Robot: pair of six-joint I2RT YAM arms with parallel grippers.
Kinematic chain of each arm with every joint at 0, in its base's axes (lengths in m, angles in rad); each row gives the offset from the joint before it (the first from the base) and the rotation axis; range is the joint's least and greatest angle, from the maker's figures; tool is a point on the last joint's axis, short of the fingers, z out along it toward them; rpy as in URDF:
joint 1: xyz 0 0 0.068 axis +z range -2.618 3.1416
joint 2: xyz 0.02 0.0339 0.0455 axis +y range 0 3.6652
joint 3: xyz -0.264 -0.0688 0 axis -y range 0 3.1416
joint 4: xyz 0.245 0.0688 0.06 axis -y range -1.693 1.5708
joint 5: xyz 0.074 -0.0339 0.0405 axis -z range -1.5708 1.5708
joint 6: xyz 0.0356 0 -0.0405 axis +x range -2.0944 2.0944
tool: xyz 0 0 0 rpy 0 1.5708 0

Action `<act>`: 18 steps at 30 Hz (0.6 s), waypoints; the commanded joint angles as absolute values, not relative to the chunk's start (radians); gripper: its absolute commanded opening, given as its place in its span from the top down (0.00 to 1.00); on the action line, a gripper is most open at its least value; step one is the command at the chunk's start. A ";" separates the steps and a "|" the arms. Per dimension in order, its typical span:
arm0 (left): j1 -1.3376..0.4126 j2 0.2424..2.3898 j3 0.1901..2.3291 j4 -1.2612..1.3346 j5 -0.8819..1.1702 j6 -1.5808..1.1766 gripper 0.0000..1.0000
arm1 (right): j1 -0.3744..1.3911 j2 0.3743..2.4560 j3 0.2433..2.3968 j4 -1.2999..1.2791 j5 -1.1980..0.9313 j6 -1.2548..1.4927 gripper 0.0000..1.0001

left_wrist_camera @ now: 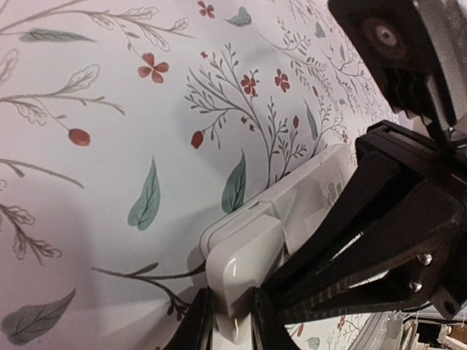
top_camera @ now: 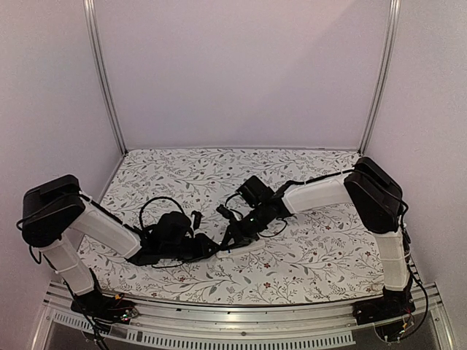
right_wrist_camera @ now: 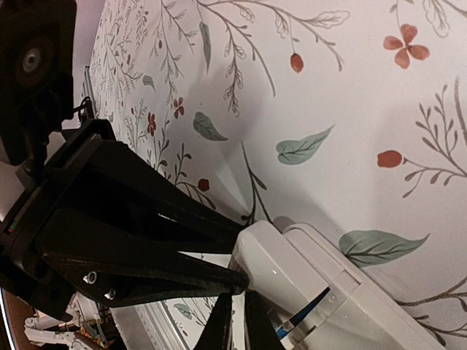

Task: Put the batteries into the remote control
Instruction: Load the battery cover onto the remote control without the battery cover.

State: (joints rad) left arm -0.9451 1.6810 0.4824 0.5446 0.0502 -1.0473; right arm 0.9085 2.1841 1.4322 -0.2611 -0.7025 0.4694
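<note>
Floral table (top_camera: 182, 175), remote control (left_wrist_camera: 241, 270) mid-surface, clear of all edges.

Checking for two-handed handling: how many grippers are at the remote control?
2. The left gripper grips one end of the remote control; the right gripper, shut, has its tips at that same end.

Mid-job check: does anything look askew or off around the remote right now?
Yes: the remote control, gripped at one end by the left pincer, shows a dark gap with a blue sliver in it, next to the right pincer. Its back seems not fully closed. Nothing looks spilled.
</note>
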 commanded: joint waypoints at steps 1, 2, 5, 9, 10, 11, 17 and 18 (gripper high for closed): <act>-0.962 1.708 0.521 0.513 0.058 -1.052 0.84 | 0.909 2.165 1.428 -0.305 -0.663 0.438 0.89; -0.962 1.710 0.524 0.503 0.055 -1.056 0.85 | 0.906 2.140 1.416 -0.293 -0.673 0.433 0.86; -0.962 1.713 0.533 0.480 0.048 -1.060 0.87 | 0.891 2.048 1.385 -0.287 -0.676 0.432 0.78; -0.962 1.719 0.547 0.454 0.047 -1.062 0.88 | 0.822 1.916 1.305 -0.285 -0.664 0.440 0.65; -0.962 1.721 0.549 0.448 0.048 -1.063 0.89 | 0.801 1.895 1.278 -0.286 -0.654 0.443 0.62; -0.962 1.722 0.552 0.444 0.049 -1.063 0.89 | 0.779 1.860 1.250 -0.288 -0.649 0.444 0.61; -0.962 1.737 0.579 0.393 0.060 -1.055 0.88 | 0.678 1.786 1.118 -0.375 -0.556 0.400 0.57; -0.962 1.739 0.587 0.375 0.062 -1.048 0.86 | 0.677 1.788 1.109 -0.395 -0.539 0.385 0.55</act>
State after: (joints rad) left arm -0.9451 1.6962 0.5495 0.4751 0.0467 -1.0672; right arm 0.6964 1.7885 1.1690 -0.2916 -0.6338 0.4377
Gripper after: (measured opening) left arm 0.121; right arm 0.432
